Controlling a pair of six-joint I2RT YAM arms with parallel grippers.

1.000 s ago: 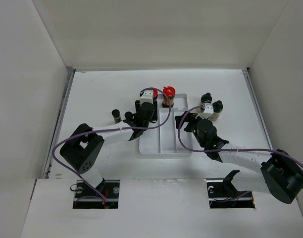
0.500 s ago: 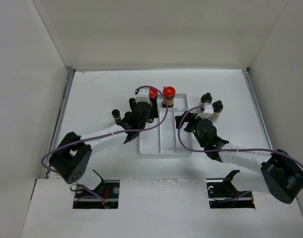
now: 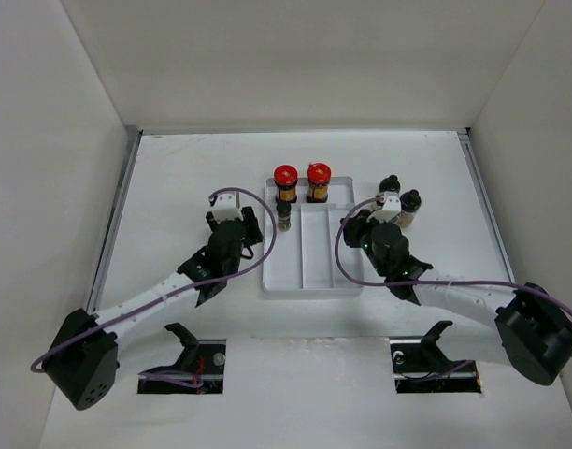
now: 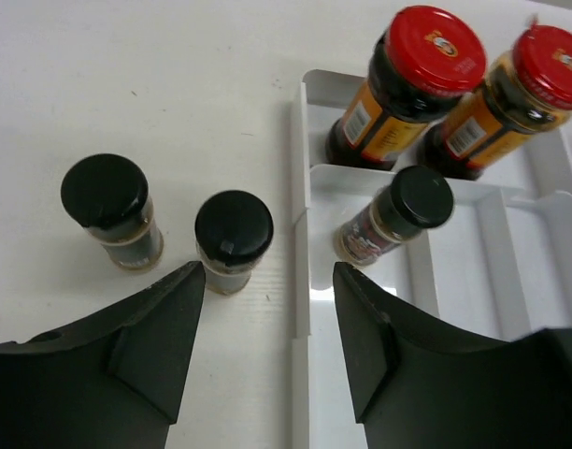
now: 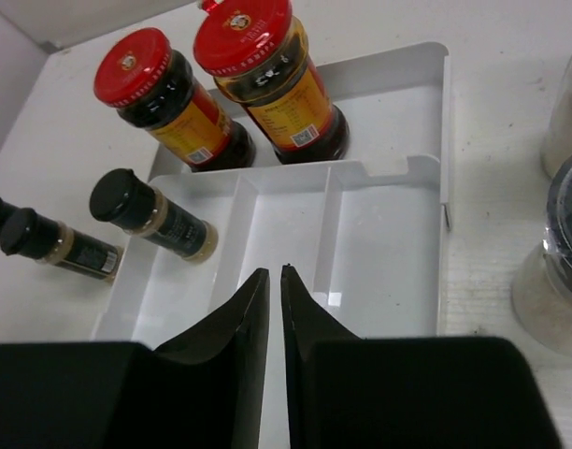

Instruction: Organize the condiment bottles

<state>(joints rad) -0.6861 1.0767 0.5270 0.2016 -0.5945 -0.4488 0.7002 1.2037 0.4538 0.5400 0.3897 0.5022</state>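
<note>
Two amber red-lidded condiment bottles (image 3: 285, 182) (image 3: 318, 181) stand side by side in the back compartment of the white tray (image 3: 309, 281). A small dark black-capped jar (image 4: 398, 213) stands in the tray's left slot. Two more black-capped jars (image 4: 108, 210) (image 4: 232, 238) stand on the table left of the tray. My left gripper (image 4: 267, 281) hangs open and holds nothing, short of those jars and over the tray's left rim. My right gripper (image 5: 275, 271) is shut on nothing above the tray's right side. Two further jars (image 3: 390, 184) (image 3: 410, 201) stand right of the tray.
White walls enclose the table on three sides. In the right wrist view, a pale-filled jar (image 5: 566, 103) and a black-capped one (image 5: 557, 271) stand close to the tray's right rim (image 5: 445, 187). The purple cables loop over both arms.
My left arm has drawn back to the left, off the left red-lidded bottle, which now stands free in the tray. My right gripper's fingers have closed.
</note>
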